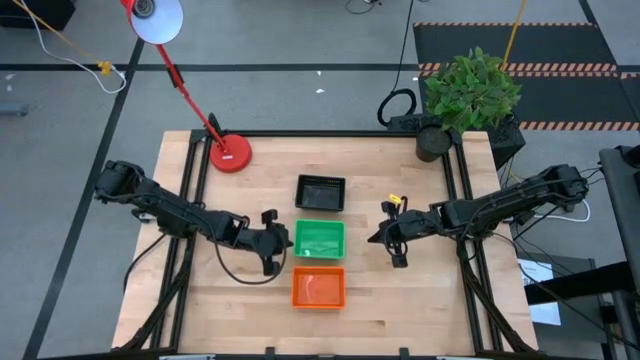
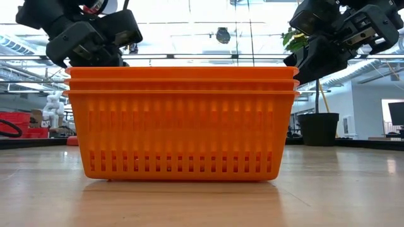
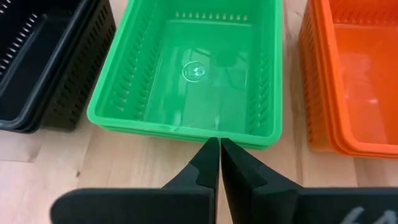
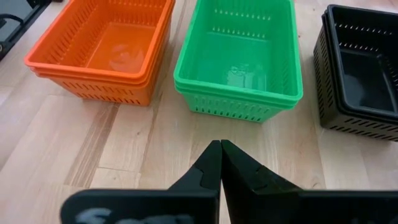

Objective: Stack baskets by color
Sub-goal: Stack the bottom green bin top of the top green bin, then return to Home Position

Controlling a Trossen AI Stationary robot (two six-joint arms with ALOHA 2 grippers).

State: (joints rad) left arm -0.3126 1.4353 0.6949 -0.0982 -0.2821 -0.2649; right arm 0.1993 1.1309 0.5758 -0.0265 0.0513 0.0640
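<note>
Grey floor w/ hazard-striped mat (image 1: 520, 45), potted plant (image 1: 470, 90) & red lamp (image 1: 190, 75) at wood table (image 1: 420, 300).

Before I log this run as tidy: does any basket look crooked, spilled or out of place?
Nothing stands out. The black stack, green stack and orange stack sit in one row, each nested squarely by color; both claws are clear of them.

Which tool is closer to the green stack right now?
Left. The left tool sits right beside the green stack; the right tool waits farther off on its other side.
</note>
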